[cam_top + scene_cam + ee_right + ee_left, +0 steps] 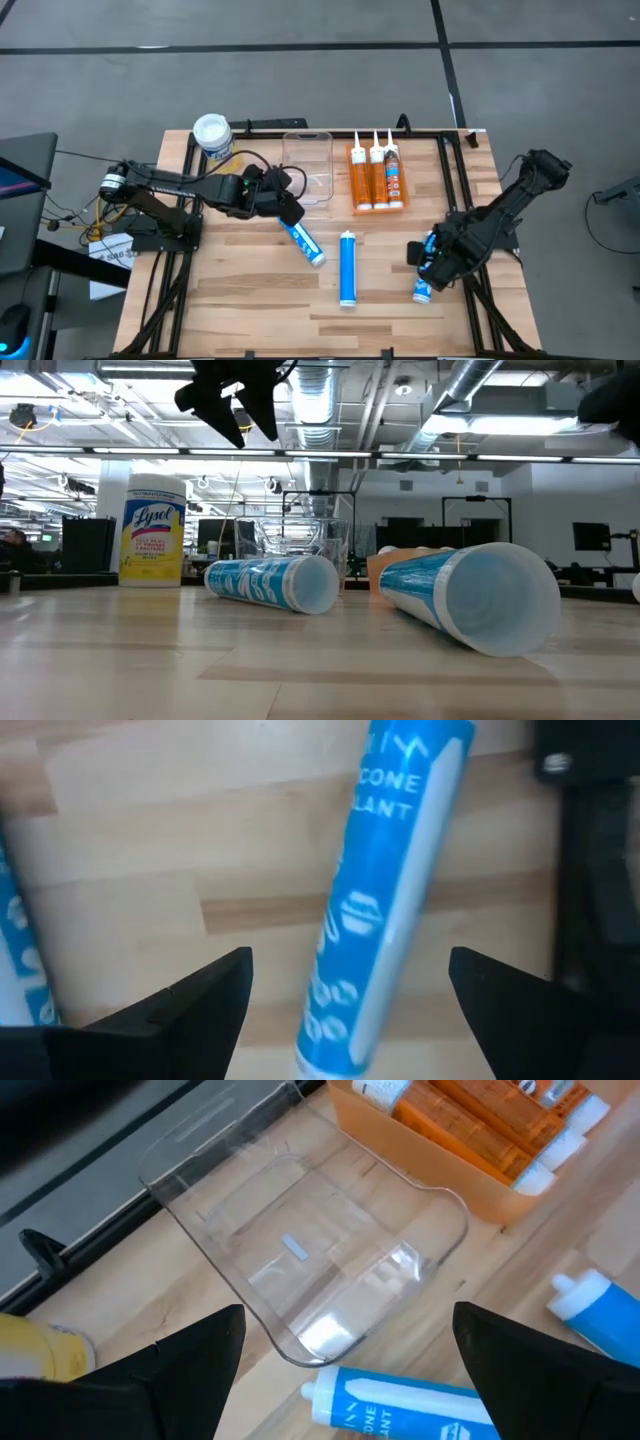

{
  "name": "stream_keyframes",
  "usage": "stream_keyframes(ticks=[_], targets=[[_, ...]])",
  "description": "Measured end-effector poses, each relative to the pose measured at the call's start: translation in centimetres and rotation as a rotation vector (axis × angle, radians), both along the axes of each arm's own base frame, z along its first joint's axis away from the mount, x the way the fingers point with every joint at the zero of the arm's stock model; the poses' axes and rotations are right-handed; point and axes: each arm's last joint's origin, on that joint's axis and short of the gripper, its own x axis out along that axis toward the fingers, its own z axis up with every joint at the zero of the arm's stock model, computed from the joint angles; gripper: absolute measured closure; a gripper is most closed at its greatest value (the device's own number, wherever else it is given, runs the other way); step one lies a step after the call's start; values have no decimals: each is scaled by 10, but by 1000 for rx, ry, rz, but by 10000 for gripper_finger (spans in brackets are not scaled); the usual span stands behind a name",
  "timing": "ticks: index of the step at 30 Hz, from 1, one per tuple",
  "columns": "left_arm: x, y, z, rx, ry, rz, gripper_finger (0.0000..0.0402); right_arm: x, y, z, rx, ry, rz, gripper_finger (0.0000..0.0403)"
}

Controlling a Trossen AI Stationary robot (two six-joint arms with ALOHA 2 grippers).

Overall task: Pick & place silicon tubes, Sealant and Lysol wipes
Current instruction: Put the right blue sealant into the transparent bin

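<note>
Three blue silicone sealant tubes lie on their sides on the wooden table. My left gripper (290, 210) is open above the cap end of the left tube (303, 243), which also shows in the left wrist view (400, 1405). The middle tube (347, 267) lies alone. My right gripper (428, 268) is open over the right tube (385, 890), one finger on either side, touching nothing. The Lysol wipes canister (213, 135), with a white lid and yellow label, stands upright at the far left (153, 528).
An empty clear plastic tray (308, 165) sits at the table's far middle. Beside it, an orange tray (377, 180) holds three orange tubes. A black metal frame runs around the table. Bare wood lies along the near edge.
</note>
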Motion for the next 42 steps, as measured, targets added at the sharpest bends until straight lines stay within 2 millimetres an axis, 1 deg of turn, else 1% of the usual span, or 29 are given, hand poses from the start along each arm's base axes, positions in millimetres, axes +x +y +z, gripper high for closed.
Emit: stream_keyframes(ticks=[7, 12, 16, 20, 23, 30, 34, 38, 42], targets=[[0, -6, 0, -7, 5, -26, 51, -2, -10, -42, 15, -7, -32, 73], [-1, -10, 0, -8, 4, -38, 51, -7, -13, -58, 46, 21, -40, 74], [-1, -11, 0, -8, 4, -41, 51, -5, -16, -67, 67, -13, -57, 73], [-1, -10, 0, -8, 4, -41, 51, 7, -20, -70, 60, -128, -48, 72], [-1, -10, 0, -8, 4, -41, 51, 13, -27, -71, 24, -178, -23, 73], [-1, -10, 0, -8, 4, -40, 51, 22, -39, -71, -20, -187, 107, 74], [-1, -10, 0, -8, 4, -40, 51, 29, -41, -70, -14, -237, 153, 73], [-1, -10, 0, -8, 4, -40, 51, 35, -44, -68, -51, -288, 182, 72], [-1, -10, 0, -8, 4, -40, 51, 37, -47, -68, -65, -288, 217, 73]])
